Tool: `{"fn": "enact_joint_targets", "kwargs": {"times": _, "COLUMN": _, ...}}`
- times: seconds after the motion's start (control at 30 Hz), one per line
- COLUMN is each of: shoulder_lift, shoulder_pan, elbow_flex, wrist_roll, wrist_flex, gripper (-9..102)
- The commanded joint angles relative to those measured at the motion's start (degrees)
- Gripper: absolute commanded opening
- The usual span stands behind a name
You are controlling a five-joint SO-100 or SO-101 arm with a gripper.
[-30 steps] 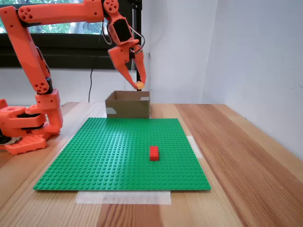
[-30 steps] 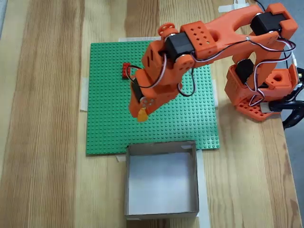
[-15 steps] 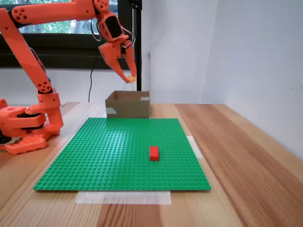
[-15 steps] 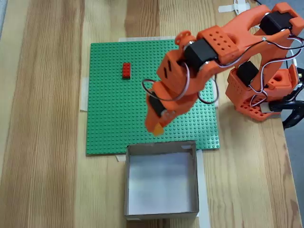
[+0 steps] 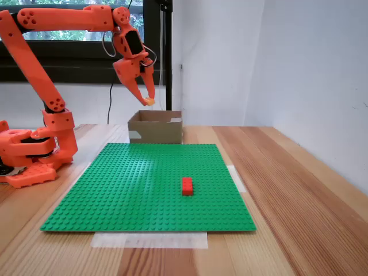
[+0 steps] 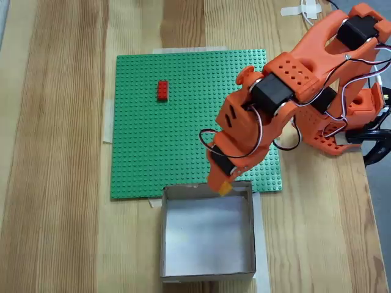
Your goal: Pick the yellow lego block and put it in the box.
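Observation:
My orange gripper (image 5: 148, 101) (image 6: 223, 188) is shut on the yellow lego block (image 5: 149, 102) (image 6: 225, 188), a tiny yellow-orange brick pinched at the fingertips. It hangs in the air just above the box (image 5: 155, 127) (image 6: 208, 274), a low brown cardboard box. In the fixed view from above, the block sits over the box's near wall by the green plate. The box's pale inside looks bare.
A green studded baseplate (image 5: 115, 195) (image 6: 140, 152) is taped to the wooden table. A red brick (image 5: 187, 186) (image 6: 162, 90) stands on it, away from the arm. The arm's base (image 5: 31, 152) (image 6: 342, 122) sits beside the plate. A white wall runs along one side.
The arm has swung with the yellow block from above the green plate toward the box; the block now hangs over the box's edge. The red brick has not moved.

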Motion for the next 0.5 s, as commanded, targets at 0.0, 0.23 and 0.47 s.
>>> {"fn": "enact_joint_targets", "kwargs": {"times": 0.0, "shoulder_lift": 0.97, "shoulder_pan": -1.67, "elbow_flex": -0.26, "wrist_roll": -0.09, "wrist_flex": -0.44, "gripper": 1}}
{"fn": "enact_joint_targets", "kwargs": {"times": 0.23, "shoulder_lift": -3.52, "shoulder_pan": -3.52, "elbow_flex": -3.87, "wrist_roll": -0.35, "wrist_flex": 0.18, "gripper": 1}}
{"fn": "enact_joint_targets", "kwargs": {"times": 0.47, "shoulder_lift": -8.17, "shoulder_pan": -5.36, "elbow_flex": -7.38, "wrist_roll": -0.62, "wrist_flex": -1.05, "gripper": 1}}
